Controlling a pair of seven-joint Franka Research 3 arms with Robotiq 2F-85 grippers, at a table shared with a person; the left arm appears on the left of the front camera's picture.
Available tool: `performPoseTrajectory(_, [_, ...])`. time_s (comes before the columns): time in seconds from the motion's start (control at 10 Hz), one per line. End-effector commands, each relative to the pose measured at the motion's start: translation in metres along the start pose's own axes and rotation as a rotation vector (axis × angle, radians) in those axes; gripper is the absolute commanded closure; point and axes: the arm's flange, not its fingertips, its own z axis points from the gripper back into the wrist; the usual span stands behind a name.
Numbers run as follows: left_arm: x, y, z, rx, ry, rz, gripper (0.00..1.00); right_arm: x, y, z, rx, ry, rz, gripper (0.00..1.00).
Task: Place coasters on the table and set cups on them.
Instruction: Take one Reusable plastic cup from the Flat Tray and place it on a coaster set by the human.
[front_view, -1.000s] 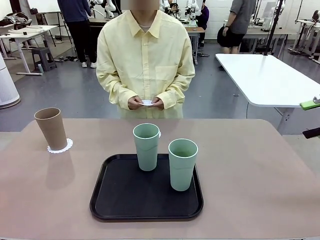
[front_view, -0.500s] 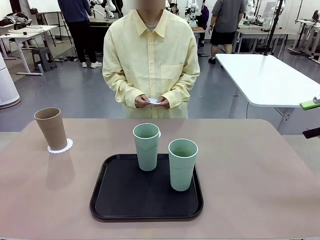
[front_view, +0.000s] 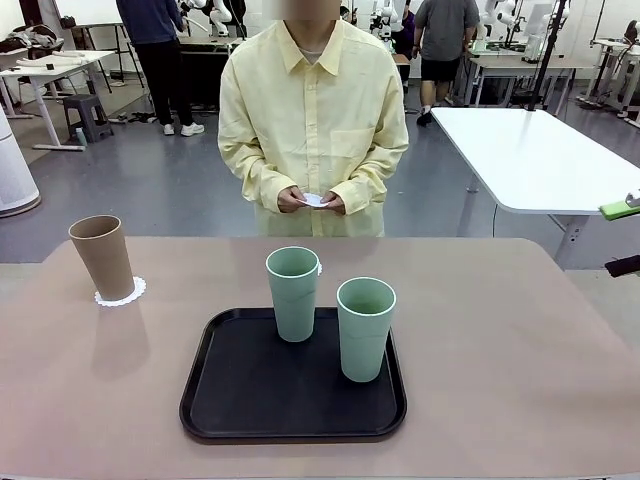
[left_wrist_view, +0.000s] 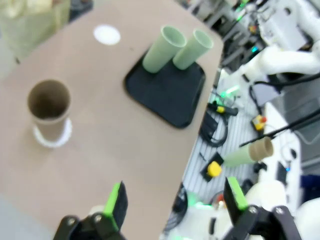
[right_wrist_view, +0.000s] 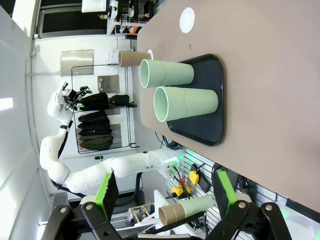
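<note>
Coasters: one (front_view: 122, 293) under brown cup (front_view: 102, 257) near table's (front_view: 520, 350) far-left corner, one (right_wrist_view: 187, 19) bare beyond tray (front_view: 240, 395), one (front_view: 316, 200) in person's hands (front_view: 292, 201). Left gripper (left_wrist_view: 176, 197) and right gripper (right_wrist_view: 165, 192) gape empty. Risk: green cups (front_view: 293, 295) stand close; a finger could topple either.

We see a black tray (front_view: 255, 395) with rounded corners and a raised rim lying flat in the near middle, and beyond it a person in a pale yellow shirt (front_view: 313, 110) stands facing us. A white-topped table (front_view: 530, 150) stands to the right and a grey stool (front_view: 88, 112) at far left. At the back are a person in a dark blue top (front_view: 152, 30) and another in dark shorts (front_view: 440, 40).
</note>
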Motion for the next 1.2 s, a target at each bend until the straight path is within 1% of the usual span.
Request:
performPoseTrajectory(0.0, [0.025,-0.021,-0.055,0.002,0.151,-0.167,0.0,0.003,0.001,-0.001,0.039,-0.013,0.019,0.0])
performPoseTrajectory(0.1, [0.034,-0.029,-0.067,0.005,0.182,-0.201,0.0,0.003,0.001,-0.001,0.039,-0.013,0.019,0.0])
performPoseTrajectory(0.2, [0.047,-0.041,-0.089,0.0,0.244,-0.26,0.0,0.003,0.001,-0.001,0.039,-0.013,0.019,0.0])
performPoseTrajectory(0.3, [0.059,-0.049,-0.117,0.033,0.304,-0.316,0.0,0.003,0.001,-0.001,0.039,-0.013,0.019,0.0])
performPoseTrajectory(0.5, [0.078,-0.049,-0.161,0.08,0.328,-0.377,0.0,0.003,0.001,-0.001,0.039,-0.013,0.019,0.0])
performPoseTrajectory(0.7, [0.093,-0.046,-0.199,0.131,0.305,-0.473,0.0,0.003,0.001,-0.001,0.039,-0.013,0.019,0.0])
performPoseTrajectory(1.0, [0.099,-0.026,-0.249,0.287,0.17,-0.608,0.0,0.003,0.001,-0.001,0.039,-0.013,0.019,0.0])
performPoseTrajectory(1.1, [0.097,-0.014,-0.264,0.287,0.142,-0.617,0.0,0.003,0.001,-0.001,0.039,-0.013,0.019,0.0])
